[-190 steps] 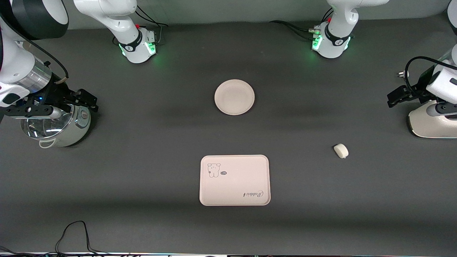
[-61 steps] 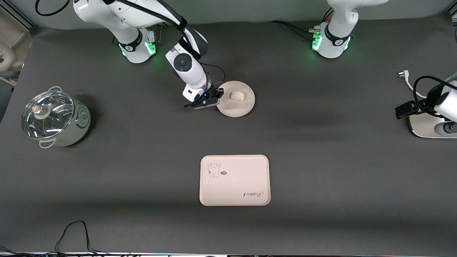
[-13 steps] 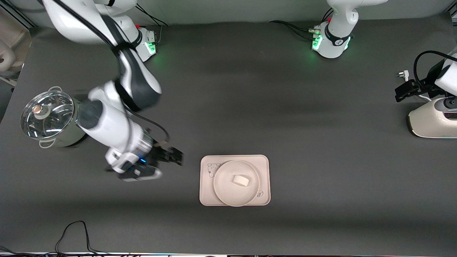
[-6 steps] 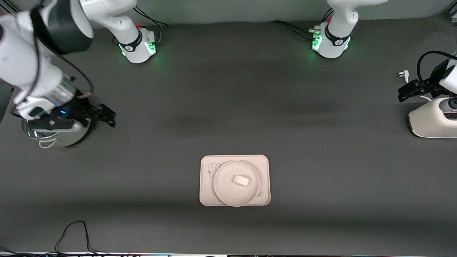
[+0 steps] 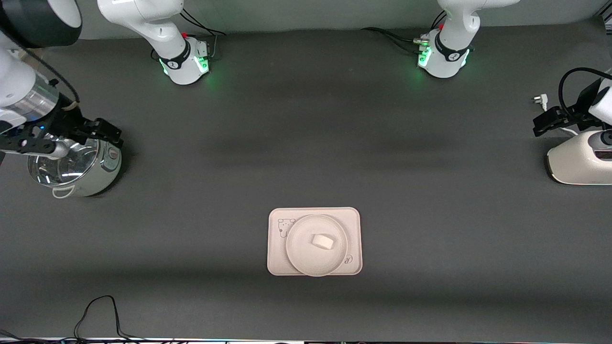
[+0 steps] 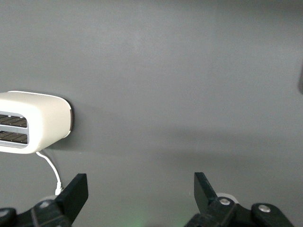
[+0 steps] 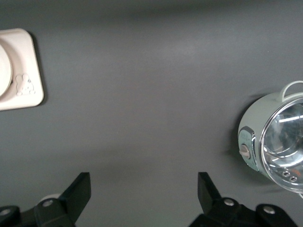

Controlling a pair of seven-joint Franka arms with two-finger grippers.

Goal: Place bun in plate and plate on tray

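Observation:
The white bun (image 5: pixel 322 241) lies in the middle of the round cream plate (image 5: pixel 300 249). That plate sits on the rectangular tray (image 5: pixel 277 260), which lies near the front camera at the table's middle. My right gripper (image 5: pixel 109 133) hangs open and empty over bare table beside the pot at the right arm's end. In the right wrist view the right gripper (image 7: pixel 144 182) is over bare table, with a corner of the tray (image 7: pixel 26 92) and the plate's edge (image 7: pixel 4 71) in sight. My left gripper (image 5: pixel 544 124) is open and empty over bare table beside the toaster; the left wrist view shows the left gripper (image 6: pixel 140 182) holding nothing.
A pot with a glass lid (image 5: pixel 71 165) stands at the right arm's end and also shows as the pot (image 7: pixel 279 137). A white toaster (image 5: pixel 581 165) with its plug (image 5: pixel 539 99) stands at the left arm's end, seen too as the toaster (image 6: pixel 33 120). A black cable (image 5: pixel 100 306) lies by the front edge.
My right arm has swung away from beside the tray and up to the pot at its end of the table. The bun, plate, tray and left arm have stayed put.

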